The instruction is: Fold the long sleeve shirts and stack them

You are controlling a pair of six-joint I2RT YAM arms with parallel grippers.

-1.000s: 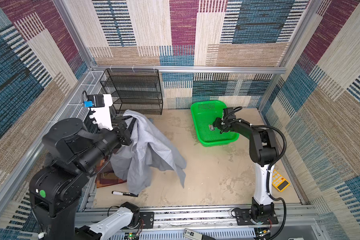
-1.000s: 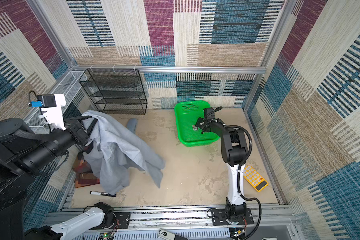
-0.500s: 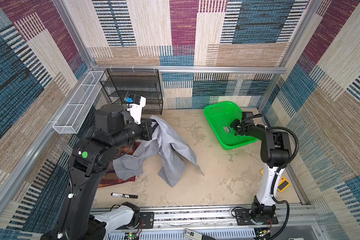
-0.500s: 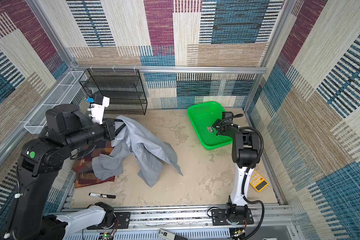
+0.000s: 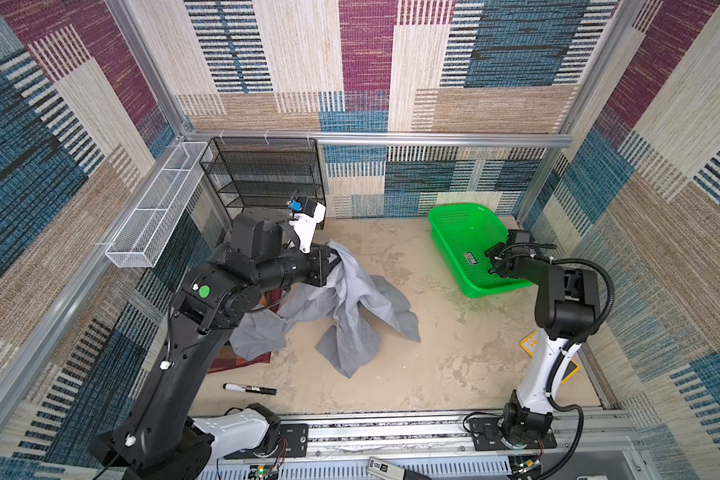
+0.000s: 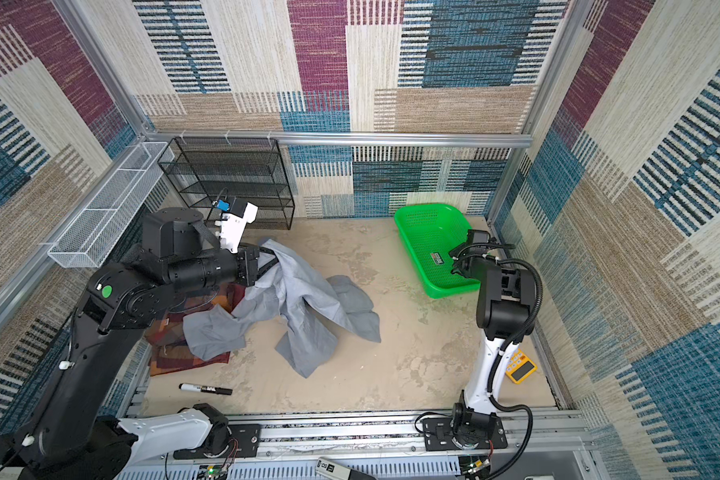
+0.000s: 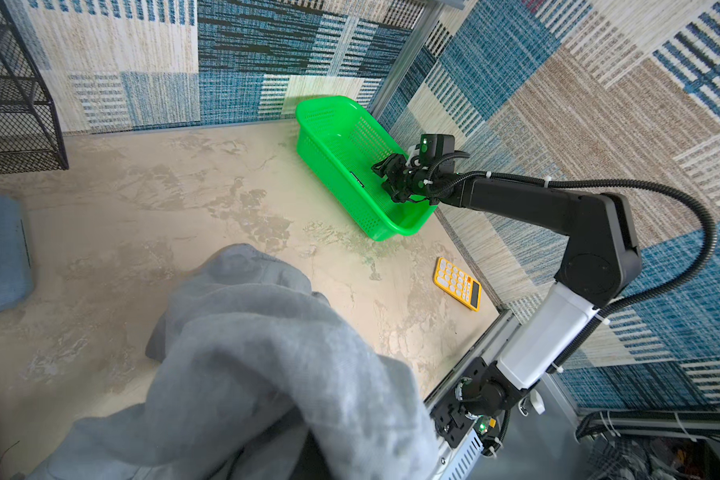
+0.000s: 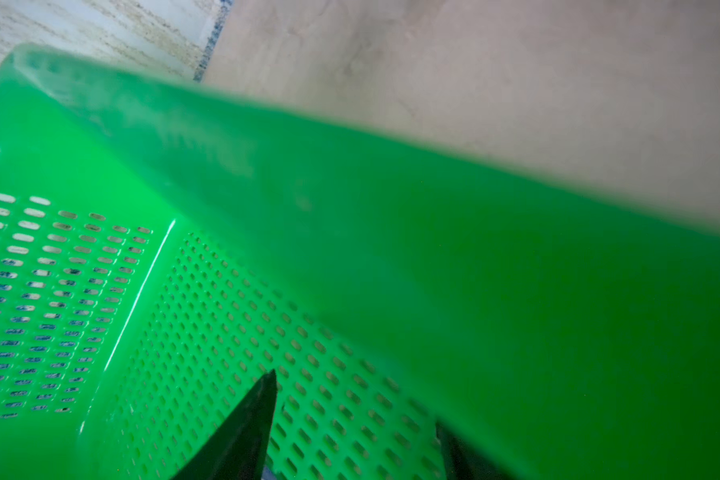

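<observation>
The left gripper is clamped tight on a bunch of the grey shirt, holding that part up off the floor. The cloth hangs straight below the jaws and spills across the floor beneath and ahead of them. The plaid shirt lies flat further back, under that arm's elbow, with grey cloth draped over part of it. Well apart from both shirts, the right gripper sits down inside the green basket, close against its wall, jaws partway apart. I can't tell whether they pinch the plastic. A black marker lies back near the left arm's base.
</observation>
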